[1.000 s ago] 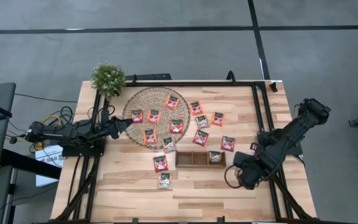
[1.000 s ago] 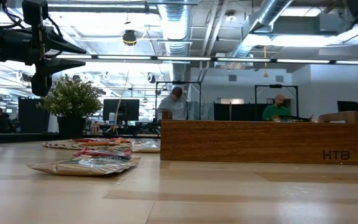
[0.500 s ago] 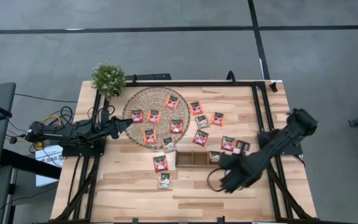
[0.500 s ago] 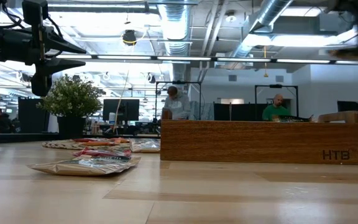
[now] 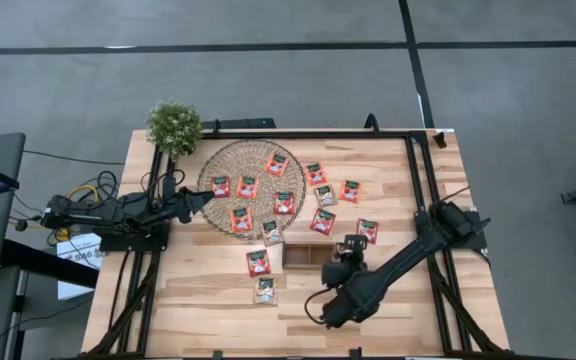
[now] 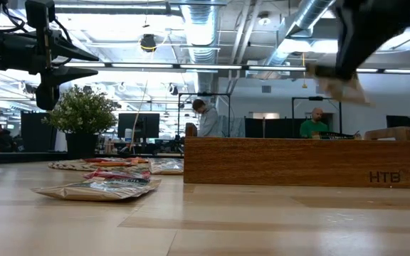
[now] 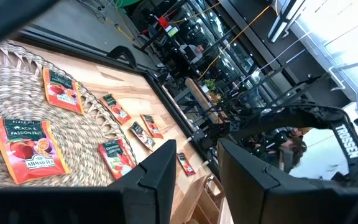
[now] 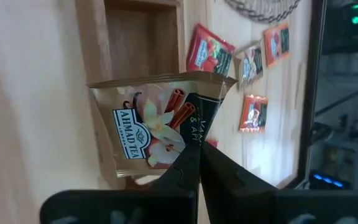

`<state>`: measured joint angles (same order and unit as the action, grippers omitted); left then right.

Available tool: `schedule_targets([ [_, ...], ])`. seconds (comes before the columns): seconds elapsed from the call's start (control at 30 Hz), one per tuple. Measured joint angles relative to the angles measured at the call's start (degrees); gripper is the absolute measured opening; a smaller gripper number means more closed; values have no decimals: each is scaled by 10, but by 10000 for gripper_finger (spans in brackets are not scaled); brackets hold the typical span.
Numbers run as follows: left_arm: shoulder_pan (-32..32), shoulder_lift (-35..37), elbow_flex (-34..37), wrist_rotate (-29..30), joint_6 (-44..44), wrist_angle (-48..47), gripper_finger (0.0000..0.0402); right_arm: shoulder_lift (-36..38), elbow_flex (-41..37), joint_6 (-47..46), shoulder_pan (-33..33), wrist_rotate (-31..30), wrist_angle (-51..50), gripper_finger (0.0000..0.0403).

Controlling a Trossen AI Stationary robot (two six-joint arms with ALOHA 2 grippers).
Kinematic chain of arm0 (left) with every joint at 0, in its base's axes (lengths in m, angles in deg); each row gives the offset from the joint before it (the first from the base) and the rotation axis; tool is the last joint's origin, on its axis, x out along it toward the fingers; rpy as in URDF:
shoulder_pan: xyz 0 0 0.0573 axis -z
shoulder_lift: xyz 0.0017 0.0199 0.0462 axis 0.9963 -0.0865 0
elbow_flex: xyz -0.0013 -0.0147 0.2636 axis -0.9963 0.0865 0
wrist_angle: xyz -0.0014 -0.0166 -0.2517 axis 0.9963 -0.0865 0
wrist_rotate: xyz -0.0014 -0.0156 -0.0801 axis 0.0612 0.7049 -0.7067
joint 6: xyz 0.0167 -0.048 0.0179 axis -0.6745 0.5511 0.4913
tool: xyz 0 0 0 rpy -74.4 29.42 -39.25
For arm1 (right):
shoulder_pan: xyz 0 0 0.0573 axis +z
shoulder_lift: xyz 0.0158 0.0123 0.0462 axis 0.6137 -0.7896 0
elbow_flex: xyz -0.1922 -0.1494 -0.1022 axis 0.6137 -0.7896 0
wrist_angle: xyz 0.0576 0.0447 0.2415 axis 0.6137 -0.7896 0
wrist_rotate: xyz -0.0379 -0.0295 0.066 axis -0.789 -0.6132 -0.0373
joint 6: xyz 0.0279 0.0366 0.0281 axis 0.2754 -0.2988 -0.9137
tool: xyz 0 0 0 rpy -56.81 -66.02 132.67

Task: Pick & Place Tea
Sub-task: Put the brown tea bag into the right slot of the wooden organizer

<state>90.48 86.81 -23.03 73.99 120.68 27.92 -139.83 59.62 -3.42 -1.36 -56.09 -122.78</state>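
Observation:
My right gripper (image 8: pixel 197 149) is shut on a pale grey-white tea sachet (image 8: pixel 151 124), above the right end of the brown wooden tray (image 5: pixel 303 255). In the low view this sachet (image 6: pixel 340 85) hangs tilted over the tray (image 6: pixel 297 162). Several red sachets (image 5: pixel 248 187) lie flat on the round woven mat (image 5: pixel 230 160), and more lie on the table around the tray (image 5: pixel 258 262). My left gripper (image 7: pixel 197 180) is open and waits over the mat's left edge (image 5: pixel 203 200). What lies in the tray's right compartment is hidden by my right arm. My right gripper pinches the pale sachet between its two fingers at the edge nearest the gripper (image 8: pixel 194 134), on the dark printed strip. The sachet is lifted clear above the tray, its printed face toward the wrist camera, and its foil is slightly bowed.
A small potted plant (image 5: pixel 174 125) stands at the table's far left corner. A black frame runs along the table's edges (image 5: pixel 408 180). Two sachets lie near the tray's left end (image 5: pixel 266 290). People show in the room behind the table (image 6: pixel 206 117).
My right arm has swung from the table's right side toward its left, carrying the pale sachet from out of the low view's right side to just above the tray's right end. The left arm has kept still.

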Motion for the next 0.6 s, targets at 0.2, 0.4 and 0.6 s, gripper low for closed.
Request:
schedule_targets([
  [0.2, 0, 0, 0, -3, 0, -1, 110, -31, 0, -1, -9, -10, 0, 0],
  [0.4, 0, 0, 0, -3, 0, -1, 110, -33, -17, -1, -26, -11, 0, 0],
  [0.6, 0, 0, 0, -3, -1, -2, 110, -30, -50, -1, -28, -9, 0, 0],
])
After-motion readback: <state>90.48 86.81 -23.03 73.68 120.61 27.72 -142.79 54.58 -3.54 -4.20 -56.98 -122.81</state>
